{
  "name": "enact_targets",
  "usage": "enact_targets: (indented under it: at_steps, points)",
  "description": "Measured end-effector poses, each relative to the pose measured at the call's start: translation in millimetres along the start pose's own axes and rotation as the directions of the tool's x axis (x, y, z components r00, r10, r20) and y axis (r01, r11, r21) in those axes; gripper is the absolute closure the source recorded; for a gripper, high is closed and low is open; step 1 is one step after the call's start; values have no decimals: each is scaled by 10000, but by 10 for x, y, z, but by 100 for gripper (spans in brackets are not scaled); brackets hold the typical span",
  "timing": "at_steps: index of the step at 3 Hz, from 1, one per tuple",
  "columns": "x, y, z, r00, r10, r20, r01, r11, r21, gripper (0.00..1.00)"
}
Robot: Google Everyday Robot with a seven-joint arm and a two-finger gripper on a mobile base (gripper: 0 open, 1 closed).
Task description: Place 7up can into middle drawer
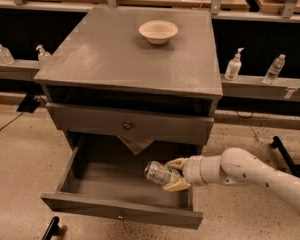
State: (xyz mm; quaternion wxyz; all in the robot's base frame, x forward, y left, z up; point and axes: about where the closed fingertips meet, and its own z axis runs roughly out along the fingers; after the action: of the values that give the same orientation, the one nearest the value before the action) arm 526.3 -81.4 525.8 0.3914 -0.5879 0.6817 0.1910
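Centrally, a grey wooden cabinet [115,59] fills most of the view, seen from above and in front. Everything else is placed relative to this cabinet.

Low on its front, the middle drawer [115,209] is pulled wide open toward the viewer, a shallow rectangular box with a low front panel and a tiny metal knob. Above it sits a closed grey drawer front [90,121] with a larger round knob, and above that an open dark slot just under the cabinet top.

From the cabinet's right side, a white robot arm [260,171] reaches in low toward the open drawer.

On the cabinet top, near its back edge, rests a cream bowl [158,31].

At the arm's tip, the gripper [172,174] sits over the right part of the open drawer, its tan fingers [176,163] clamped above and below the 7up can [157,172].

The can is silvery, tilted on its side and held inside the drawer's outline, above its floor, near the right wall.

Small clear bottles [275,69] stand on ledges to the left and right of the cabinet.
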Motion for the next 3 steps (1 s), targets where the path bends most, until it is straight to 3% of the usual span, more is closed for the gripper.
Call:
enact_targets:
  at_steps: [1, 2, 3]
  points:
    - [90, -134, 28, 9993, 268, -244, -249, 9969, 751, 100]
    - [122, -87, 249, 9970, 186, -753, -131, 9973, 727, 100]
    - [195, -77, 513, 9857, -243, -1666, 316, 9987, 408, 100]
